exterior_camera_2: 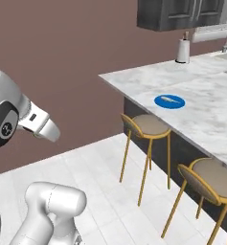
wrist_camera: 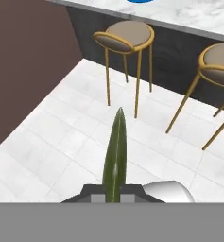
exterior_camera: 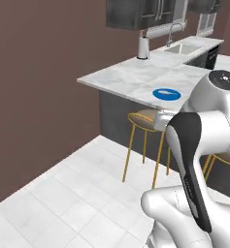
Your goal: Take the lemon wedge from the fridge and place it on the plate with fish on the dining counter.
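The big white marble desk (exterior_camera: 136, 77) stands ahead, long and flat, and it is the dining spot where food gets set down. Round stools with thin gold legs (exterior_camera_2: 148, 127) are tucked just beside its dark base, so someone could sit and eat there. On the desk lies the blue plate (exterior_camera: 166, 94), near the edge that faces the robot, with a small pale fish (exterior_camera_2: 169, 100) on it. It sits close to the edge, which I think makes it easy to reach from the floor side. The robot is well apart from the desk, out on the white floor tiles (exterior_camera: 63, 193), so it looks like the carrying part of the job, with the drop onto the plate not yet done. The pincer (wrist_camera: 114, 193) is squeezed nearly all the way together. It is clamped on the lemon wedge (wrist_camera: 115, 151), a thin dark olive sliver that sticks straight out between the two small dark tips. The wedge is held out front like that so it can be lowered onto the plate beside the fish.
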